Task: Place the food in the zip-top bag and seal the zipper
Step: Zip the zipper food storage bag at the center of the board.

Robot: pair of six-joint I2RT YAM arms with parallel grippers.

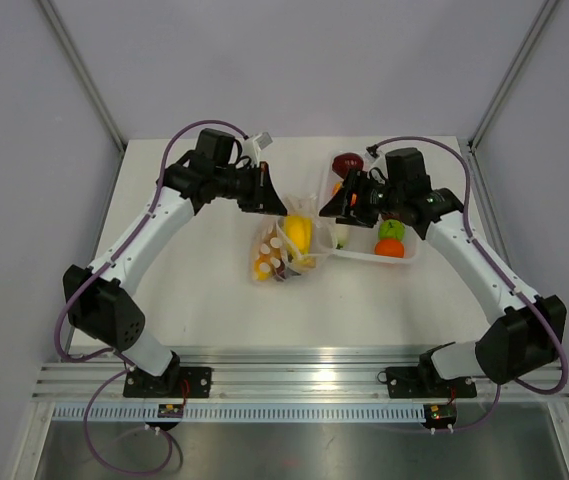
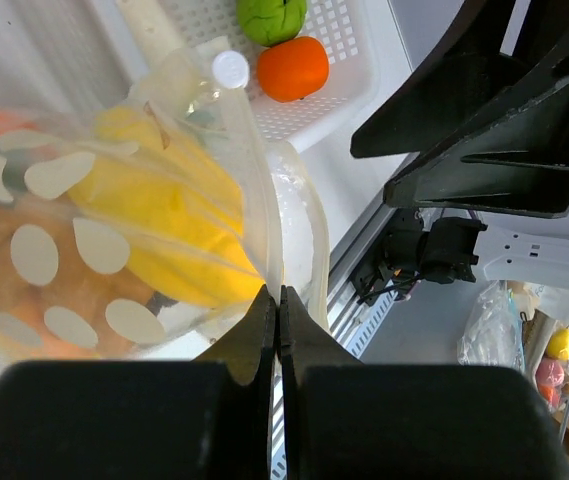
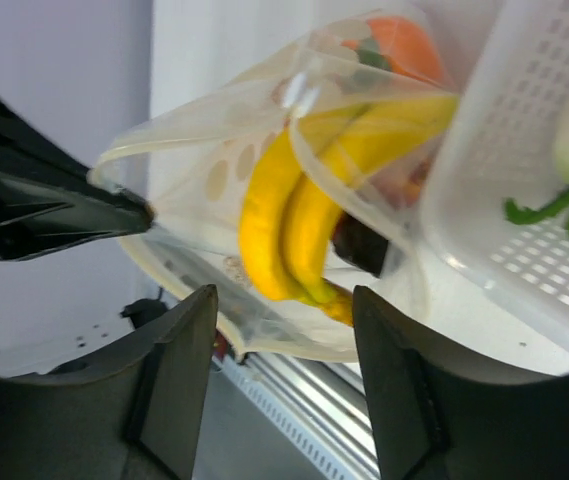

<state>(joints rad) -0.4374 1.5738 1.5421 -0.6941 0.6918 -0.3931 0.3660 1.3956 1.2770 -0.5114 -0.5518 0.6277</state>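
Item: my left hand [image 2: 279,318]. Fingers pressed together, pinching an edge of the zip-top bag [image 2: 34,250].
Item: the bag. It lies mid-bench [image 1: 204,300] just left of the tray, with yellow bananas [image 3: 264,220] and orange bits inside.
Item: my right hand [image 3: 284,300]. Fingers spread, holding nothing, facing the bag.
Item: white tray [image 3: 484,200]. It holds an orange piece [image 2: 293,68] and a green piece [image 2: 271,17].

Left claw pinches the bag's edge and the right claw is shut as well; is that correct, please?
Not quite. The left claw does pinch the edge of the bag, but the right claw is open, spread wide in the right wrist view.
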